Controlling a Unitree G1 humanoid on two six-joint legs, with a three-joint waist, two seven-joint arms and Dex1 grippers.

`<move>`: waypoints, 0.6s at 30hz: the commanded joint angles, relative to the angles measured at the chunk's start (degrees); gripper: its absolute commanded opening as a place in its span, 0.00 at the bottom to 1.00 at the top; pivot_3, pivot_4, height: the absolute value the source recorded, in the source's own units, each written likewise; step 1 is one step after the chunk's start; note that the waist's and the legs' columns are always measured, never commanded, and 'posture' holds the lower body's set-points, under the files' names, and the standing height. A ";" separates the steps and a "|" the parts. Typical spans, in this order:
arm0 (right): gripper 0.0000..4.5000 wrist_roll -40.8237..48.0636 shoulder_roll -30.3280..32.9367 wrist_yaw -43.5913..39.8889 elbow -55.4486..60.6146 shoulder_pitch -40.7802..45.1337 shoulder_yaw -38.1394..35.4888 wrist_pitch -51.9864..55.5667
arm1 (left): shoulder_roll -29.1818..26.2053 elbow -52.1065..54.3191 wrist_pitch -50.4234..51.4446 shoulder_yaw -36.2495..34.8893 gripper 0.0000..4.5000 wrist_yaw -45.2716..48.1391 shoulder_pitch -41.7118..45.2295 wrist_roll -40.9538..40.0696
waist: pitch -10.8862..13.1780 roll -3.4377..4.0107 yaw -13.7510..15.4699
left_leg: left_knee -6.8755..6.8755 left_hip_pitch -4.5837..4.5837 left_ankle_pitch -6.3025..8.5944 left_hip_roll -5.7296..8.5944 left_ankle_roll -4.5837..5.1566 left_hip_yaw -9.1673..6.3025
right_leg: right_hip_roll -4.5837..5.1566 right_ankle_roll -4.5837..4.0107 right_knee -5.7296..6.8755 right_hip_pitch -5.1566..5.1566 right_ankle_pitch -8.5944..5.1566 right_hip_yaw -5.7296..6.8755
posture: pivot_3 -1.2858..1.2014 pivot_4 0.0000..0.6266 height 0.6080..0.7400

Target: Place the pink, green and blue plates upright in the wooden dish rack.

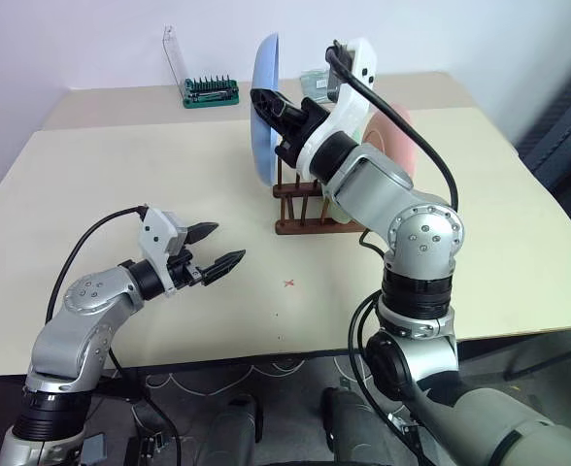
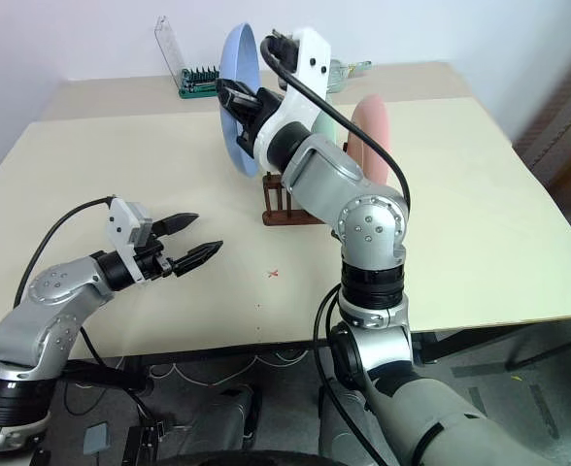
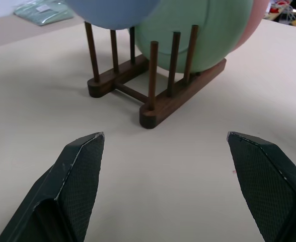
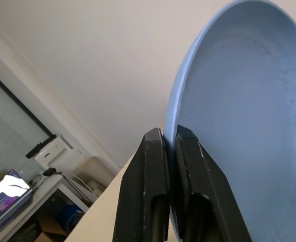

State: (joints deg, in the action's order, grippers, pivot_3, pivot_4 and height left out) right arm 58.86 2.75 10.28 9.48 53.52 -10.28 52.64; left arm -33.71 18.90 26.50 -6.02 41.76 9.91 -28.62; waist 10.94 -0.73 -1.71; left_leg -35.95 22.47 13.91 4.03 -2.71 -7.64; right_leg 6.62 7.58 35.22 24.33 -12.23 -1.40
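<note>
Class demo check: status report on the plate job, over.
Right hand shut on blue plate, held upright above wooden dish rack. Left hand open, empty, over table. Green plate and pink plate racked. Left slots free.

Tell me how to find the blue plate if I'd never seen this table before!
Look at the beige table, then at the small dark wooden dish rack near its middle. Just above the rack's empty left pegs, the right gripper pinches the blue plate by its rim, upright in the air. The green plate and pink plate already stand in the rack.
</note>
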 commanded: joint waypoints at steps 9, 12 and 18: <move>0.01 2.56 8.09 -8.26 -3.61 -4.05 -6.22 0.73 | 0.49 1.91 -1.04 0.06 0.89 -0.08 0.37 0.06 | 0.03 0.06 -0.72 | 0.07 -0.03 0.01 -0.05 0.03 0.08 | -0.01 0.00 0.04 0.07 0.00 -0.02 | 0.52 0.24 1.00; 0.01 2.53 8.06 -8.59 -3.57 -4.11 -5.98 0.97 | 0.53 1.92 -0.97 0.18 0.89 -0.12 0.48 0.08 | 0.03 0.06 -0.73 | 0.06 -0.02 0.01 -0.05 0.03 0.07 | -0.01 0.00 0.04 0.07 0.00 -0.02 | 0.52 0.24 1.00; 0.01 2.45 6.92 -8.00 -3.63 -4.28 -5.44 1.03 | 0.80 1.95 -0.93 0.84 0.89 -0.38 0.83 0.46 | 0.02 0.06 -0.72 | 0.06 -0.02 0.01 -0.05 0.03 0.07 | -0.01 0.00 0.04 0.06 0.00 -0.02 | 0.52 0.24 1.00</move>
State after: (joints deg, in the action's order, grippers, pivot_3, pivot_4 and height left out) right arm 61.38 10.01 2.09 5.36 49.50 -16.19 53.37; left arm -33.00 18.88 26.50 -5.20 41.43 9.87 -28.21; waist 10.97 -0.67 -2.43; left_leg -35.89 22.44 13.93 3.98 -2.68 -7.57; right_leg 6.61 7.58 35.26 24.40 -12.23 -1.42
